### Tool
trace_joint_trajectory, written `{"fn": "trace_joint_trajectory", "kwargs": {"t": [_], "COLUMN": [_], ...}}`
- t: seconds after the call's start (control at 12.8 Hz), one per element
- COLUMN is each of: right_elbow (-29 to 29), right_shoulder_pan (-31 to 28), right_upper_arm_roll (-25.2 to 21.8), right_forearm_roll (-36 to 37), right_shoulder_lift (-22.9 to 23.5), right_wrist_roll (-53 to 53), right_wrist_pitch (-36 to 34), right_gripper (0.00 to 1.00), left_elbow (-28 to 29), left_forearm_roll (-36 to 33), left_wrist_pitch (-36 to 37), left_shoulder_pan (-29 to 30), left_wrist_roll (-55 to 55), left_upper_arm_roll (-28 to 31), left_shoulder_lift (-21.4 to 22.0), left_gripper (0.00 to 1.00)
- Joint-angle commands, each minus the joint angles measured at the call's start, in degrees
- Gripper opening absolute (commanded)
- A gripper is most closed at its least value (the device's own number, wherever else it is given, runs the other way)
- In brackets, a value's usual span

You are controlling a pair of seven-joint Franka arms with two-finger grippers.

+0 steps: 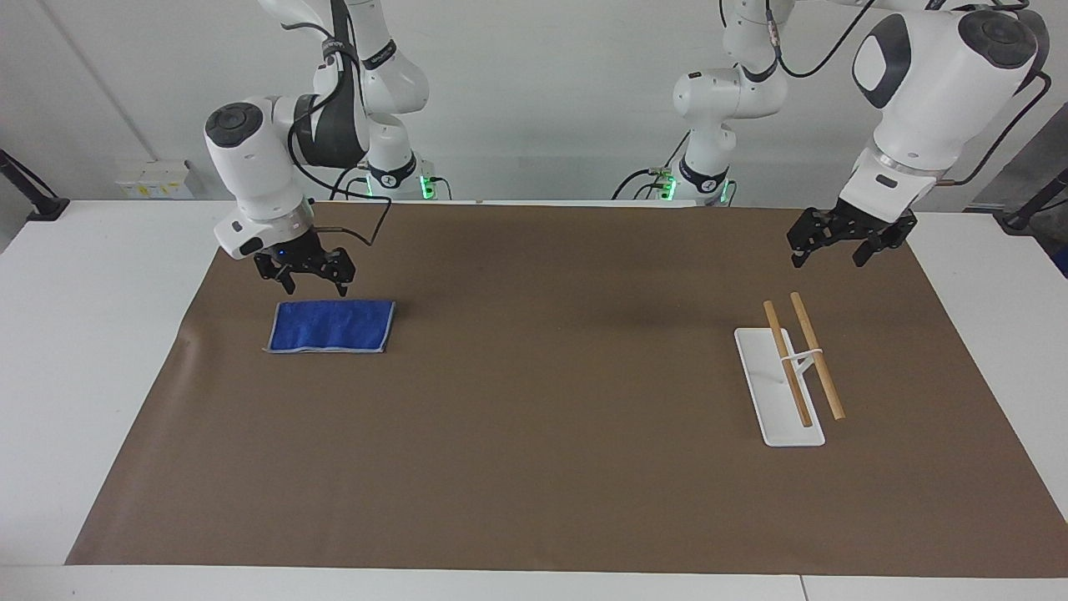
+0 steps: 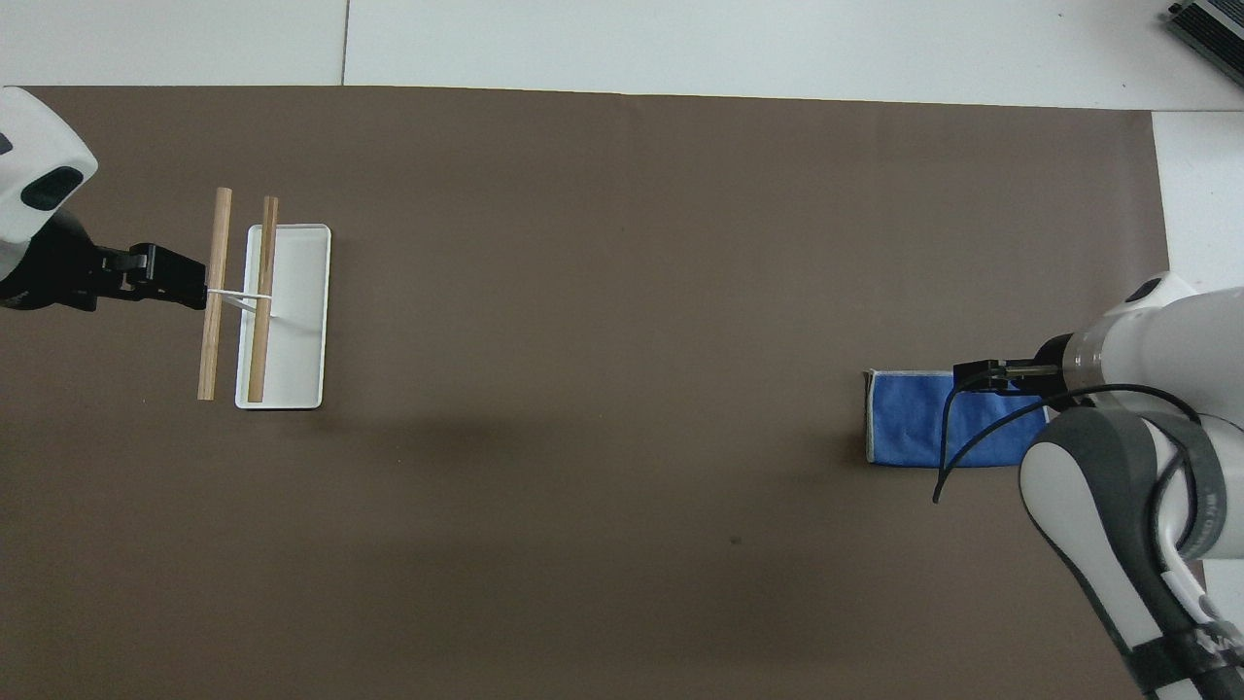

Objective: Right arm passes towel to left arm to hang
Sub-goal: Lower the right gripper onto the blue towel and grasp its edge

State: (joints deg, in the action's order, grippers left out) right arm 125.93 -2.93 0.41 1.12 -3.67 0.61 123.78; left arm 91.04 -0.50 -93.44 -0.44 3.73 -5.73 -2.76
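two white jointed arms [image 1: 250, 167] with dark grey caps, silver wrist rings, black cables, black claw grippers [image 1: 314, 284].

From overhead, the right arm [image 2: 1118, 457] and its black cable cover one end of the towel [image 2: 909, 418] — that short edge is hidden. The left arm [image 2: 34, 194] is cut off by the picture's edge — only its wrist and gripper show there
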Motion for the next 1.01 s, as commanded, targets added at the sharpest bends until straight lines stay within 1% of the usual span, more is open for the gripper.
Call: {"fn": "trace_joint_trajectory", "kwargs": {"t": [0.0, 0.16, 0.31, 0.55, 0.7, 0.93], "right_elbow": [2.56, 4.06, 4.32, 5.90, 7.48, 8.45], "right_shoulder_pan": [-1.90, -2.86, -3.48, -3.22, -2.78, -2.69], "right_upper_arm_roll": [0.29, 0.29, 0.29, 0.38, 0.38, 0.38], "right_forearm_roll": [-0.24, -0.24, -0.24, -0.16, -0.24, -0.16], "right_shoulder_lift": [2.08, 4.72, 7.09, 8.42, 8.51, 10.09], "right_wrist_roll": [-2.88, -5.95, -7.64, -7.12, -7.11, -7.63], "right_wrist_pitch": [4.43, 9.26, 11.74, 14.46, 16.92, 18.15], "right_gripper": [1.00, 1.00, 1.00, 1.00, 1.00, 1.00], "left_elbow": [1.69, 1.60, 1.69, 1.69, 1.69, 1.69], "left_forearm_roll": [-0.90, -0.90, -0.90, -0.90, -0.90, -0.90], "left_wrist_pitch": [0.01, 0.01, 0.01, 0.01, 0.01, 0.01], "left_shoulder_pan": [0.71, 0.71, 0.71, 0.71, 0.71, 0.71], "left_wrist_roll": [-0.04, -0.04, -0.04, -0.04, -0.04, -0.04], "left_upper_arm_roll": [-0.51, -0.51, -0.51, -0.51, -0.51, -0.51], "left_shoulder_lift": [1.62, 1.62, 1.62, 1.62, 1.62, 1.62], "left_gripper": [1.00, 1.00, 1.00, 1.00, 1.00, 1.00]}}
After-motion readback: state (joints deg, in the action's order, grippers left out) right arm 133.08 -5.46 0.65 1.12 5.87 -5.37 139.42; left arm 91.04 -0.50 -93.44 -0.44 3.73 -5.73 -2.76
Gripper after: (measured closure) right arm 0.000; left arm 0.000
